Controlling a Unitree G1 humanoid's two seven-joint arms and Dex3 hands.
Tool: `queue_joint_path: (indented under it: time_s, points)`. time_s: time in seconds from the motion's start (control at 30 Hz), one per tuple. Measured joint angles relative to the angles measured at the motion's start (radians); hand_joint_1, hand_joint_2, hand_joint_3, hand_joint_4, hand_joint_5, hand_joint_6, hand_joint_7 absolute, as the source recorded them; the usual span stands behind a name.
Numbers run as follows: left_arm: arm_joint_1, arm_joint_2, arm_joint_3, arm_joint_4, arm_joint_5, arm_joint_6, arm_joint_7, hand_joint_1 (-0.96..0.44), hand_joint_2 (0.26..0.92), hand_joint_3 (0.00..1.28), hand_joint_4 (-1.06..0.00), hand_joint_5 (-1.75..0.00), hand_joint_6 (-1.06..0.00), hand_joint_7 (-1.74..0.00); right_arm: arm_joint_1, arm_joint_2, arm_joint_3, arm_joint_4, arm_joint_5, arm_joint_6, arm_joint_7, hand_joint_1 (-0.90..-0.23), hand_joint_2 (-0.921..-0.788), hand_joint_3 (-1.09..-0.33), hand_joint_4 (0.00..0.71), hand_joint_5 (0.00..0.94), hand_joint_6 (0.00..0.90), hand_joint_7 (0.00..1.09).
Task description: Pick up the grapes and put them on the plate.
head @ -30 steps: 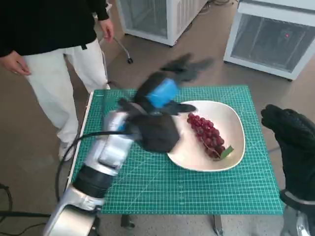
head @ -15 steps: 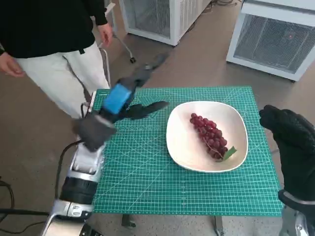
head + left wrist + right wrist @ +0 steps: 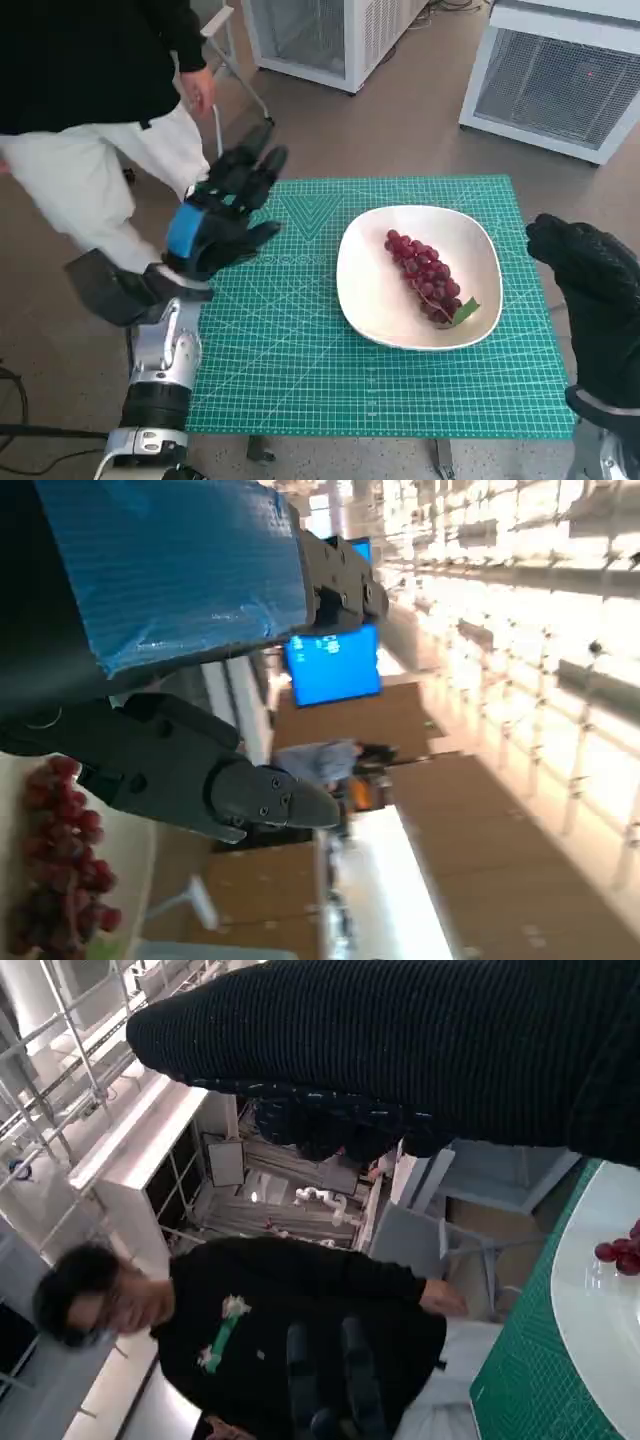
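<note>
The bunch of red grapes lies on the white oval plate. The blue-taped black left hand hovers empty over the green cutting mat's left edge, fingers spread. The black-gloved right hand hangs beside the mat's right edge, seemingly empty and loosely curled

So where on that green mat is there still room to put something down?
The broad strip of mat between the left hand and the plate is bare, as is the front edge below the plate. The right side is tight: the plate of grapes sits there, with the right hand alongside.
</note>
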Motion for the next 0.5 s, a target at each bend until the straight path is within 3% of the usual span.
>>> queue_joint_path:
  time_s: [0.5]
  points:
    - [0.089, -0.023, 0.005, -0.108, -0.016, 0.047, -0.001, -0.38, 0.921, 0.04, -0.14, -0.01, -0.23, -0.01, -0.005, -0.001, 0.0, 0.002, 0.0, 0.0, 0.002, -0.616, -0.921, -0.684, 0.365, 0.019, -0.001, 0.72]
